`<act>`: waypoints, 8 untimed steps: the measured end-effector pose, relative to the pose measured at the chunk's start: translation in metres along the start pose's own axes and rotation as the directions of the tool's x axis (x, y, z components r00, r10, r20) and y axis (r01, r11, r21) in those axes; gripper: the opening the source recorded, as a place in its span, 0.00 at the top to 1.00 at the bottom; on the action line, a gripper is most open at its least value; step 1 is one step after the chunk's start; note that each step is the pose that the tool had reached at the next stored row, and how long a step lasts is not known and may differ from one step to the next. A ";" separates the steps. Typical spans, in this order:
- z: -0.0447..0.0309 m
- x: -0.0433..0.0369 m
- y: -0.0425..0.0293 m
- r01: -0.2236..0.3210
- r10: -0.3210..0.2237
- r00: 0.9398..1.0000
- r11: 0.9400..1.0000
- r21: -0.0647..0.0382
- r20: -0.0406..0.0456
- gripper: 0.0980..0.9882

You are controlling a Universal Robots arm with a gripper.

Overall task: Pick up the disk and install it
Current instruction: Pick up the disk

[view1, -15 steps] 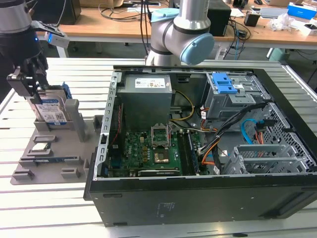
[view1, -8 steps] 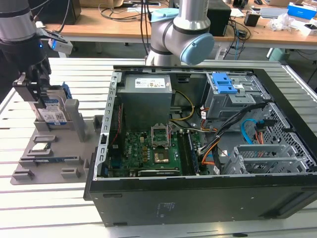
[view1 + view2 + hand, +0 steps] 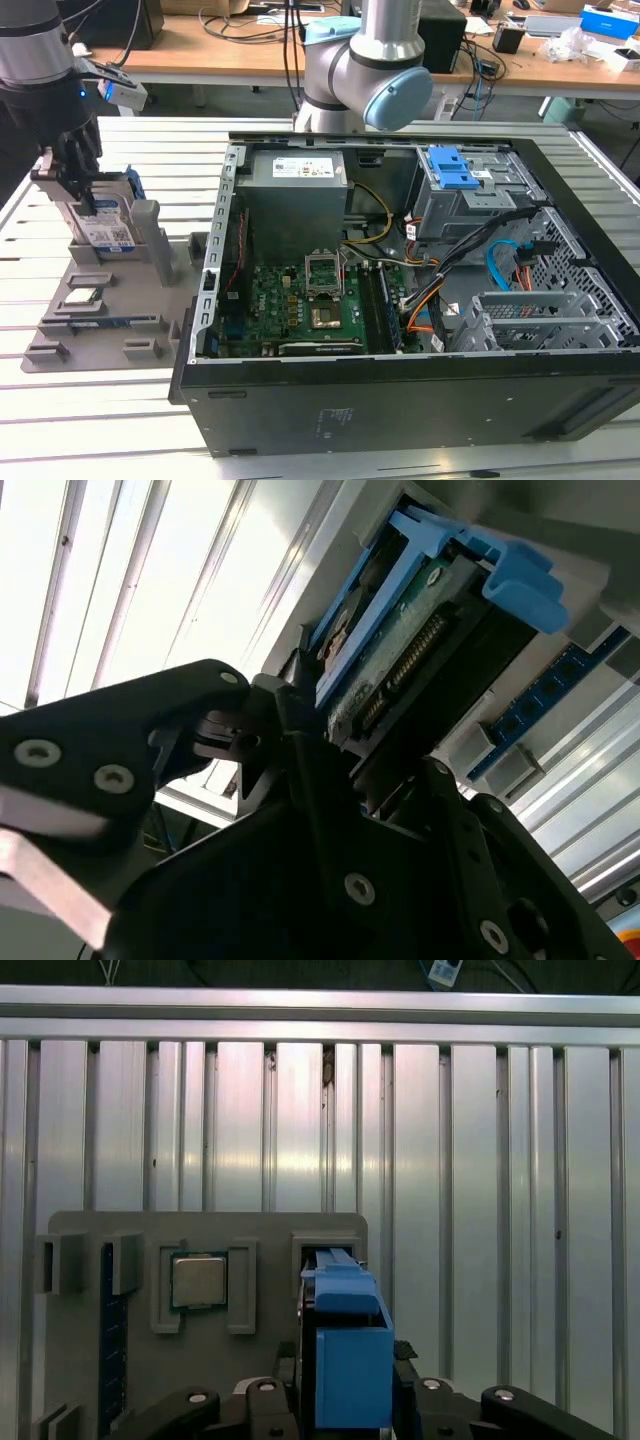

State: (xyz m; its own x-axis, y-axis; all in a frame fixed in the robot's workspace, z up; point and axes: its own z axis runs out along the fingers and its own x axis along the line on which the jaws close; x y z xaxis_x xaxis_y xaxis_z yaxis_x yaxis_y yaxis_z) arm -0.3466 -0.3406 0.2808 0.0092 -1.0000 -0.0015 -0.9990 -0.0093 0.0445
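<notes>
The disk [image 3: 108,228], a silver drive with a white-and-blue label in a blue carrier, stands on edge in a slot of the grey holder plate [image 3: 120,345] at the exterior view's left. My gripper [image 3: 78,185] comes down on its upper end and is closing on it. In the second wrist view the black fingers [image 3: 300,780] are at the disk's [image 3: 410,640] connector end. The first wrist view looks down the blue carrier [image 3: 347,1350], between the gripper's two sides [image 3: 345,1400].
The open computer case [image 3: 300,420] lies at the exterior view's right, with a blue latch on a grey cage [image 3: 455,172] at its far side. A small square chip [image 3: 198,1281] and a memory stick [image 3: 105,322] rest on the holder plate. The arm's base [image 3: 360,70] stands behind the case.
</notes>
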 end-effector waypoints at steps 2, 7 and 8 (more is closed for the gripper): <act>0.0000 0.0000 0.0000 0.000 0.000 1.000 1.000 0.000 0.000 0.70; 0.0000 0.0000 0.0000 0.000 0.000 1.000 1.000 0.000 0.000 0.70; 0.0000 0.0000 0.0000 0.000 0.000 1.000 1.000 0.000 0.000 0.70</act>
State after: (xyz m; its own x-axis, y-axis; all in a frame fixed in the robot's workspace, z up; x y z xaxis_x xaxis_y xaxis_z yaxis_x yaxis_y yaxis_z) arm -0.3466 -0.3406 0.2808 0.0093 -1.0000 -0.0018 -0.9990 -0.0093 0.0445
